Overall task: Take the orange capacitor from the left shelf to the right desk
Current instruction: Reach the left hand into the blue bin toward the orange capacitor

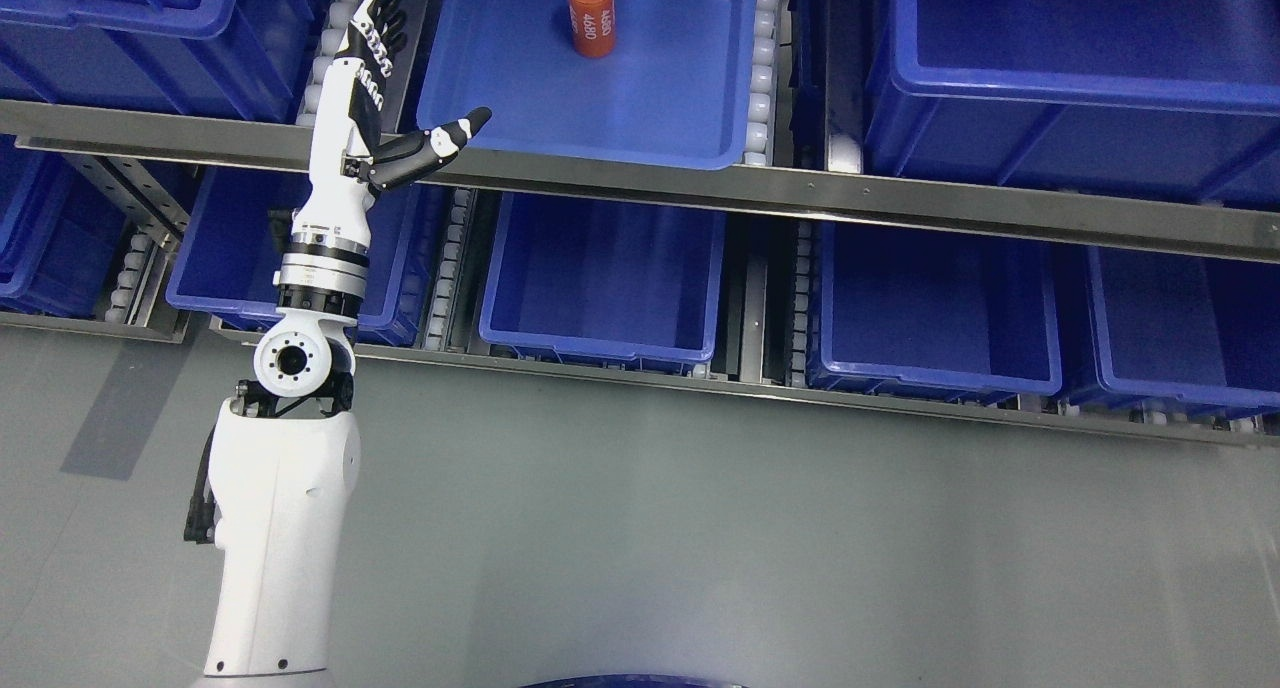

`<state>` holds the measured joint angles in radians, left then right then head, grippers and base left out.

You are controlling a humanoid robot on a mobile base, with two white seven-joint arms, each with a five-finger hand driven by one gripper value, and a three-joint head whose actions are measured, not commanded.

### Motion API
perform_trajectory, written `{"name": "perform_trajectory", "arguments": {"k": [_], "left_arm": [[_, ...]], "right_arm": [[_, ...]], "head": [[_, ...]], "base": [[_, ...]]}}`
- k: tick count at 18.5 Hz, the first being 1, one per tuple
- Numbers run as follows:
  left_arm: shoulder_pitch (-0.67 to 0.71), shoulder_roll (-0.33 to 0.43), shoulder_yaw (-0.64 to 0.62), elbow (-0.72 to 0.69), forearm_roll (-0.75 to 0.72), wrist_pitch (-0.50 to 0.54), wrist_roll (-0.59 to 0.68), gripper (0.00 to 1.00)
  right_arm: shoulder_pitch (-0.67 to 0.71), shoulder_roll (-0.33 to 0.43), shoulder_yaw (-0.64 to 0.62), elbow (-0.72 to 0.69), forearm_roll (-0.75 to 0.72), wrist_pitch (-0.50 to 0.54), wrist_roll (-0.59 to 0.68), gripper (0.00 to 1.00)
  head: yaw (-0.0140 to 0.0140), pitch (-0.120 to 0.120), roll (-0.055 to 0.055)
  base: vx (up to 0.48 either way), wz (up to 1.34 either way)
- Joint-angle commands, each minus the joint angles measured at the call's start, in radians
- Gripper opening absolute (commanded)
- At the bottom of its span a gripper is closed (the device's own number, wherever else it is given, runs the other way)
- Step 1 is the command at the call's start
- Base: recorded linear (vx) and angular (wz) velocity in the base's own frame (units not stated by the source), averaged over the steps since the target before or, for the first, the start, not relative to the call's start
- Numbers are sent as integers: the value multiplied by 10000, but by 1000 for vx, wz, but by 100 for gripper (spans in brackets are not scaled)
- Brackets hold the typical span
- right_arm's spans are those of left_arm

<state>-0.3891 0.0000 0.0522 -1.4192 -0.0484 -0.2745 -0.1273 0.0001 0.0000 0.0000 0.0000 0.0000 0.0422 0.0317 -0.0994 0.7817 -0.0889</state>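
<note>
An orange capacitor (591,13) with white print stands upright in a shallow blue bin (600,108) on the upper shelf level, near the bin's far middle. My left hand (415,78) is raised in front of the shelf, just left of that bin. Its fingers (378,23) point up and the thumb sticks out to the right over the bin's front left corner. The hand is open and holds nothing. The capacitor lies well to the right of and beyond the hand. The right arm does not show.
A metal shelf rail (800,193) runs across below the bin. Deep blue bins fill the lower level (605,278) and both sides of the upper level (1070,68). White roller tracks (762,68) separate the bins. Grey floor (700,528) lies in front.
</note>
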Motion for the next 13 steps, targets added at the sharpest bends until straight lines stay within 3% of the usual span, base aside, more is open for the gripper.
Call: {"name": "perform_trajectory", "arguments": {"k": [1, 5, 9, 13], "left_arm": [[41, 174, -566, 49, -7, -1, -31, 100], [-20, 174, -1333, 232, -53, 365, -31, 100], [-372, 174, -2376, 1212, -38, 612, -31, 100], [-1138, 174, -2624, 2255, -53, 628, -46, 99]], "right_arm": [[-32, -175, -107, -337, 46, -7, 5, 100], [-32, -175, -107, -337, 46, -7, 5, 100], [-17, -175, -107, -337, 46, -7, 5, 100], [-17, -175, -107, -337, 46, -7, 5, 100]], "head": [[0, 0, 0], [0, -1, 0], [0, -1, 0], [0, -2, 0]], "base": [[168, 77], [176, 67], [169, 18], [135, -36]]}}
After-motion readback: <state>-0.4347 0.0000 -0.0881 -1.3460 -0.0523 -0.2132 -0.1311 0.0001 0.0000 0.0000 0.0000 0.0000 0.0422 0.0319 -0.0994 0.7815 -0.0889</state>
